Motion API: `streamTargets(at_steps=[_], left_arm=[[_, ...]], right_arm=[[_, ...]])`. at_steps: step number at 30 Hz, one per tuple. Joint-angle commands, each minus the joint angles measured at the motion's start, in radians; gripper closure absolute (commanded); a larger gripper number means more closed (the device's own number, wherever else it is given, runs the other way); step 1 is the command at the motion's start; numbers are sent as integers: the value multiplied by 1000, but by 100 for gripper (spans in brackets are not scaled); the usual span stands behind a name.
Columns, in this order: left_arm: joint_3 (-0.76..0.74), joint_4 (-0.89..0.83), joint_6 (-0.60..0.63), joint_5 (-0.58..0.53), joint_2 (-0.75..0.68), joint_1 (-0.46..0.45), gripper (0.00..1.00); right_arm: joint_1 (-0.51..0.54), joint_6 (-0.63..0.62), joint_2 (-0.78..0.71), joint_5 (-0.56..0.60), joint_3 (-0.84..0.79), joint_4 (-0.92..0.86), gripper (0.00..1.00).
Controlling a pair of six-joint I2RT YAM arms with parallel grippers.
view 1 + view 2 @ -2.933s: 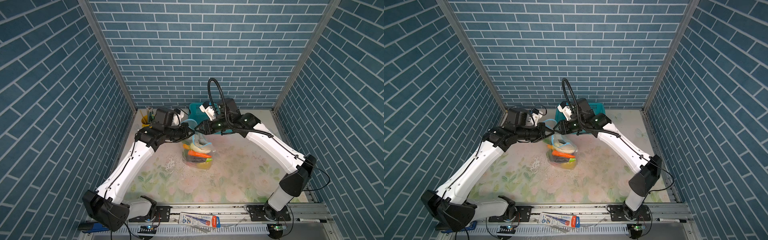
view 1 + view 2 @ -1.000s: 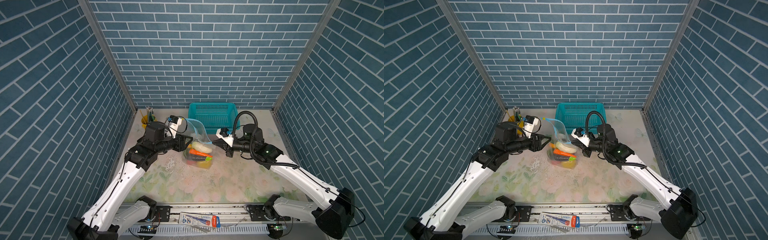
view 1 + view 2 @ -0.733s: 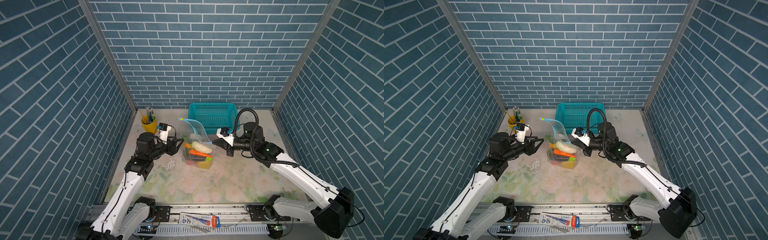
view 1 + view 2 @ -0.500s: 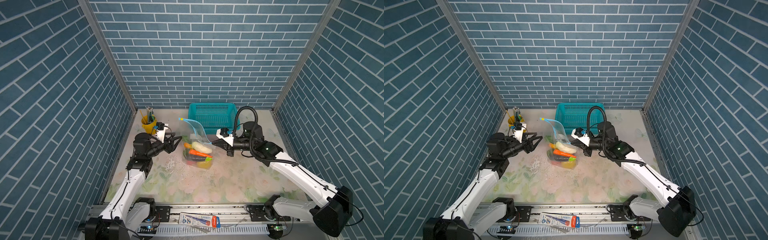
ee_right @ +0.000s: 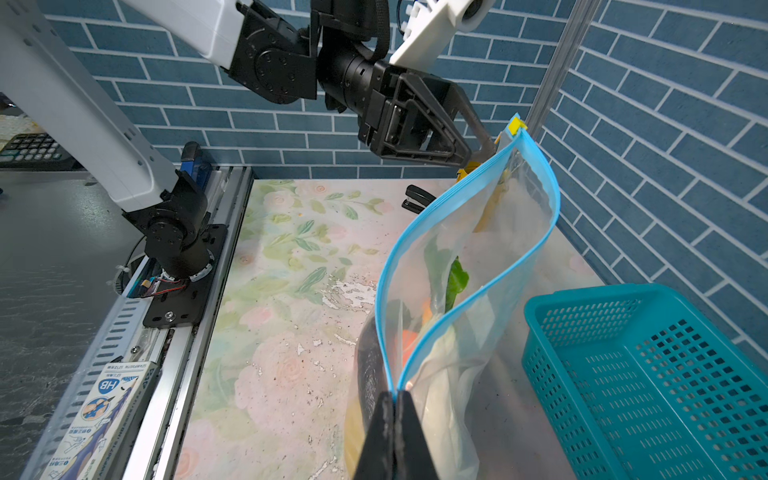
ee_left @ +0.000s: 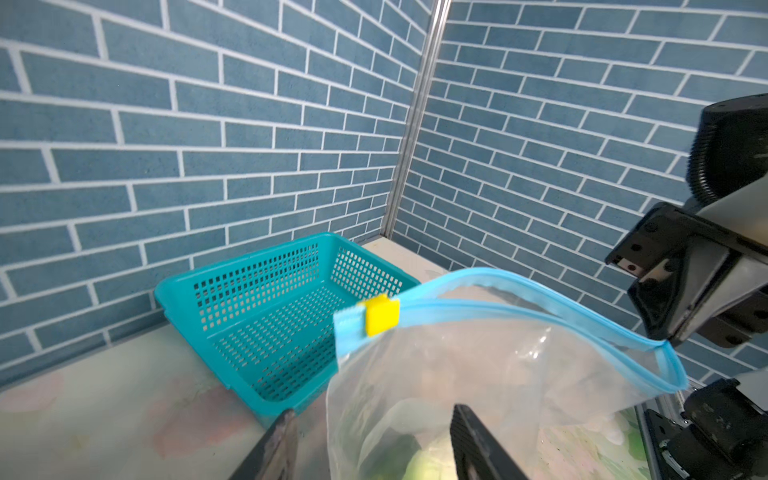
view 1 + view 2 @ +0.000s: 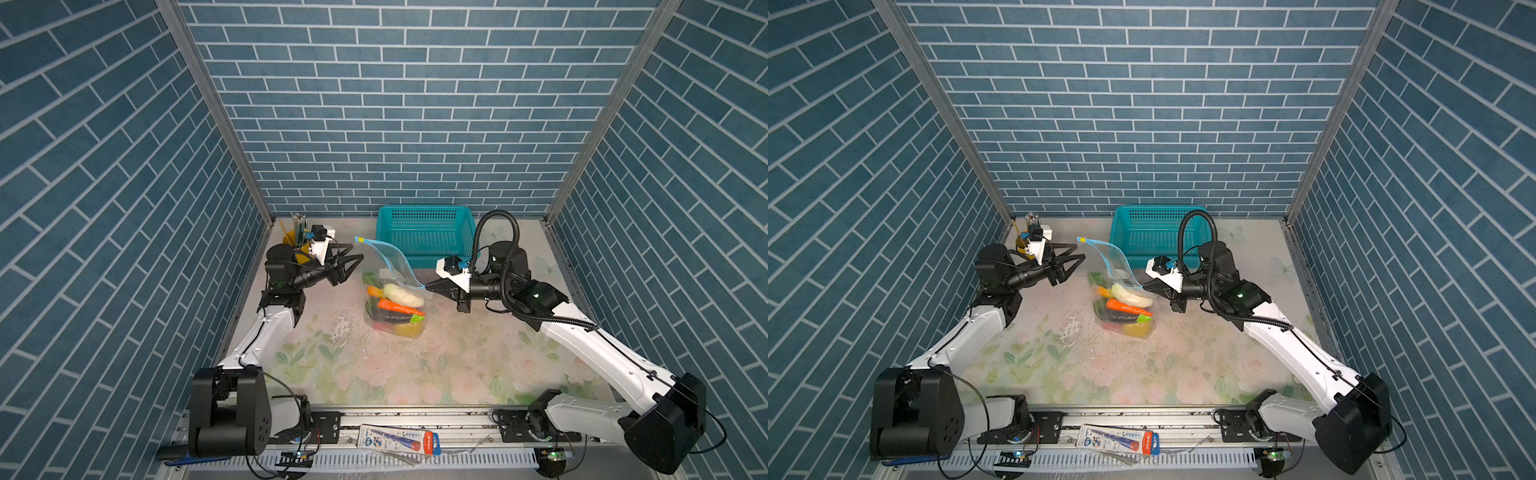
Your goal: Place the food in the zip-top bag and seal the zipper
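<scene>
Two grippers bracket the zip-top bag [image 7: 392, 270], which stands mid-table toward the back edge, just in front of the teal basket [image 7: 424, 232]. The food [image 7: 397, 308] is already heaped in its bottom.

My right gripper [image 5: 395, 401] is clenched on one end of the zipper [image 6: 519, 309] and holds that corner up off the table [image 7: 374, 374]. My left gripper [image 7: 357, 251] is released and empty. Its jaws stand apart just beside the opposite end, where the yellow slider tab [image 6: 381, 314] sits, and they do not touch it. In the right wrist view the two blue lips bow well apart, so the mouth is unsealed along nearly its whole run.

I judge the film thin, limp and slick. It will crumple and slide rather than push back, and only the toy vegetables weigh the base down. The blue strip looks like the one firmer part, so that is where I would take hold. One grip would anchor the pinched corner and keep the strip taut, and the other would close on the slider tab itself rather than on the clear plastic beneath it. The tab is small and stands high on a leaning, unsupported corner, so I expect it could swing away from a clumsy approach.
</scene>
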Motion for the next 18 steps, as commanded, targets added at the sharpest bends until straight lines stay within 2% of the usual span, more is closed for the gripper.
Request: streamTargets(at_steps=[1,5,10,14,18], left_arm=[[46,42,46,106,29,6,40],[84,33,62,154,77,6,40],[115,53,51,163,124,6,41],[125,36,47,190,132,6,47],[137,-82,122,198,111,5,60]], right_arm=[[-6,-62,-17,-50,30,-22,100],[-7,-66,-20,-57,29,-24,100],[-8,-66,-18,-66,34,-26,100],[-9,-65,-18,-58,38,-30,100],[-15,-65,-13,-55,41,-31,100]])
